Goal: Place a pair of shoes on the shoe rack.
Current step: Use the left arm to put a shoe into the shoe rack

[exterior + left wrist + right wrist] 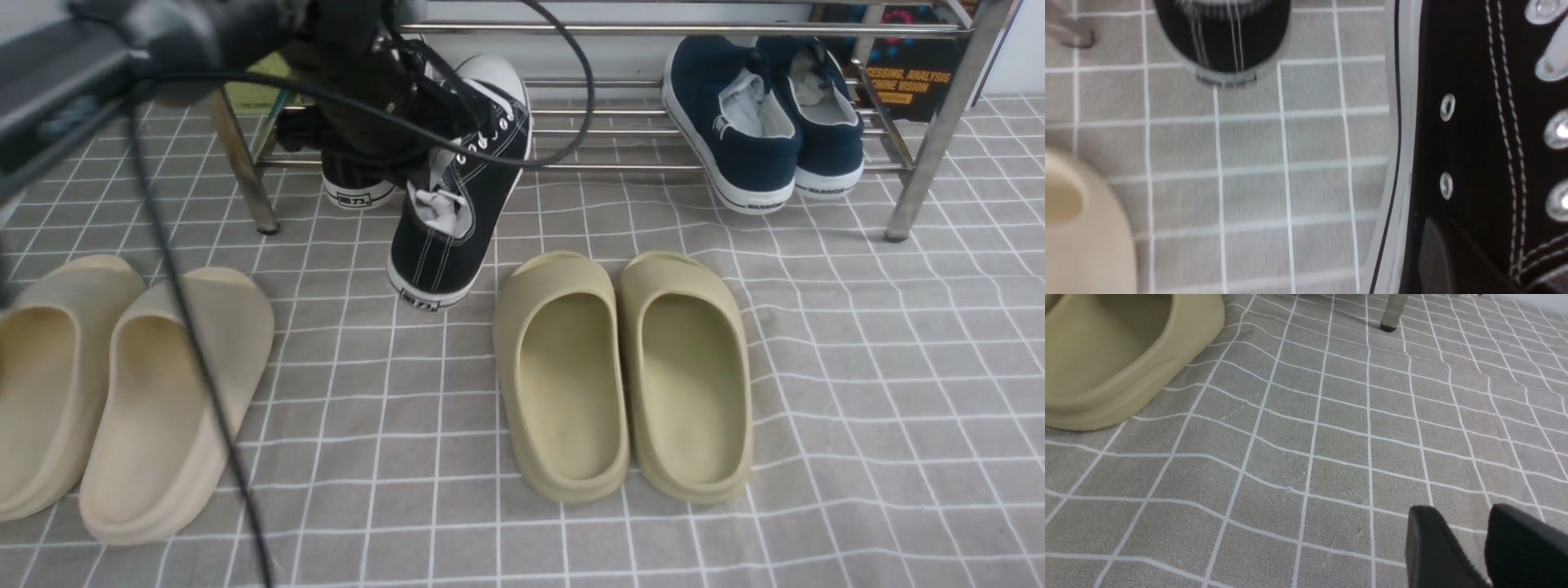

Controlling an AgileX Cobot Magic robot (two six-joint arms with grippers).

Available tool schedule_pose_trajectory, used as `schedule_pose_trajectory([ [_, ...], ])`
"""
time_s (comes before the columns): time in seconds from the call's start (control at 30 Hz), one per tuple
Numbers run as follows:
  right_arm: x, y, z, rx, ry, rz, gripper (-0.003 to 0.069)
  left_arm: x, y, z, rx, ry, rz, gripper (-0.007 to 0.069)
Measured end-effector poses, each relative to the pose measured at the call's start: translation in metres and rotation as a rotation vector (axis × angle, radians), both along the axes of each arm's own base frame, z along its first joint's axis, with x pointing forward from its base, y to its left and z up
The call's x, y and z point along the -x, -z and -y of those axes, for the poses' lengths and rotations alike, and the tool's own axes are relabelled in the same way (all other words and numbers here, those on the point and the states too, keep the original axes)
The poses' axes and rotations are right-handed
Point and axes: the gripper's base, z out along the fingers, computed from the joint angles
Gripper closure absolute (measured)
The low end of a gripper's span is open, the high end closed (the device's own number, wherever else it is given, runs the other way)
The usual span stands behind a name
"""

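Observation:
My left gripper (412,122) is shut on one black lace-up sneaker (457,204) and holds it tilted off the floor, its white toe cap up against the silver shoe rack (653,29). In the left wrist view one dark finger (1437,253) presses on that sneaker's side (1474,143). The other black sneaker (359,192) sits on the rack's low bars behind my arm, only its heel showing; its heel also shows in the left wrist view (1224,41). My right gripper (1466,522) hangs low over the checked floor cloth, jaws close together and empty.
Navy slip-ons (759,122) take up the rack's right side. Olive slides (620,367) lie mid-floor, one near my right gripper (1114,355). Beige slides (122,392) lie at the left. A rack leg (1394,312) stands ahead of my right gripper. Black cables (196,351) hang from my left arm.

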Motion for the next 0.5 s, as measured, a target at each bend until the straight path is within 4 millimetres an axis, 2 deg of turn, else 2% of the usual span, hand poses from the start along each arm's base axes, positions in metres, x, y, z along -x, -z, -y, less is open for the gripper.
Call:
schedule_pose_trajectory([
  [0.07, 0.000, 0.000, 0.000, 0.000, 0.000, 0.000, 0.0420, -0.012, 0.001, -0.001, 0.011, -0.013, 0.010, 0.0638],
  [0.1, 0.000, 0.000, 0.000, 0.001, 0.000, 0.000, 0.0420, -0.028, 0.007, -0.001, 0.019, -0.025, 0.020, 0.0638],
  [0.17, 0.000, 0.000, 0.000, 0.001, 0.000, 0.000, 0.0420, -0.044, 0.007, -0.001, 0.040, -0.037, 0.050, 0.0638],
  [0.3, 0.000, 0.000, 0.000, 0.001, 0.000, 0.000, 0.0420, -0.069, 0.006, -0.001, 0.084, -0.057, 0.124, 0.0638],
  [0.47, 0.000, 0.000, 0.000, 0.001, 0.000, 0.000, 0.0420, -0.091, 0.024, 0.001, 0.115, -0.074, 0.173, 0.0638],
  [0.5, 0.000, 0.000, 0.000, 0.001, 0.000, 0.000, 0.0420, -0.098, 0.037, 0.003, 0.113, -0.075, 0.182, 0.0638],
])
